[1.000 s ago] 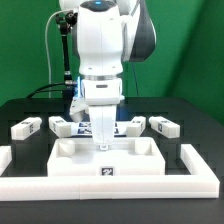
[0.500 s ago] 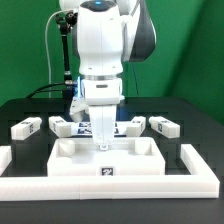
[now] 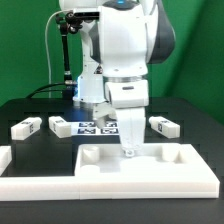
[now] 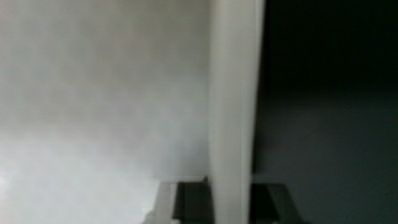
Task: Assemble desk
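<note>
Exterior view: tool closed on raised rim of flat, smooth white plastic desk top.

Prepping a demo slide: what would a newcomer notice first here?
The big white arm fills the middle, its fingers shut on the rear rim of the desk top at the front. Behind, four loose legs lie on the black table: two on the exterior view's left, two on its right.
</note>
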Controlling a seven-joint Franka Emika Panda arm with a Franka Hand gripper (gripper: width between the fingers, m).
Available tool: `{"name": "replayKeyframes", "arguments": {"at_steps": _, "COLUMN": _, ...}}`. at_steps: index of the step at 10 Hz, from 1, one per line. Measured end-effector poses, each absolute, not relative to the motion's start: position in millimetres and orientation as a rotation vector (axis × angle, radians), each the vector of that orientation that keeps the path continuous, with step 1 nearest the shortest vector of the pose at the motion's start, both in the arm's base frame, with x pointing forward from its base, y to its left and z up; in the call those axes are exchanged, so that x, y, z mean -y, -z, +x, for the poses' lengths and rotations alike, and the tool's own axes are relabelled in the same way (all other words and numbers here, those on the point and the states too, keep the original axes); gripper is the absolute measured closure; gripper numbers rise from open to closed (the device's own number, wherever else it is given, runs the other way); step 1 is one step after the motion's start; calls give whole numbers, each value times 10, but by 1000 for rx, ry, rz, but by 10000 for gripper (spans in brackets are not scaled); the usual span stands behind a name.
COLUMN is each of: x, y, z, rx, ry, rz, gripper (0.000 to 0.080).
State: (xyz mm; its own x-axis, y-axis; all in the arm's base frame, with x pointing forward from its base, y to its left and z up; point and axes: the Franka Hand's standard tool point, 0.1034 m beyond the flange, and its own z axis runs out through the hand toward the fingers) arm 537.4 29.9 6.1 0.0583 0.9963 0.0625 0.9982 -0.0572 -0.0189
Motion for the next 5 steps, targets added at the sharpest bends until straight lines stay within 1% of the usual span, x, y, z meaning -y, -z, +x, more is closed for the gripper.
{"name": "replayKeyframes", "arguments": {"at_steps": 3, "x": -318, "y": -50, "z": 5372, "rx": 2089, "ry": 14, "rz": -2281, "gripper": 742}}
{"name": "replayKeyframes", "arguments": {"at_steps": 4, "x": -319, "y": -49, "z": 5372, "rx": 2089, "ry": 14, "rz": -2280, "gripper": 719}}
{"name": "replayKeyframes", "arguments": {"at_steps": 5, "x": -315, "y": -48, "z": 5371, "rx": 2088, "ry": 14, "rz": -2281, "gripper": 719}}
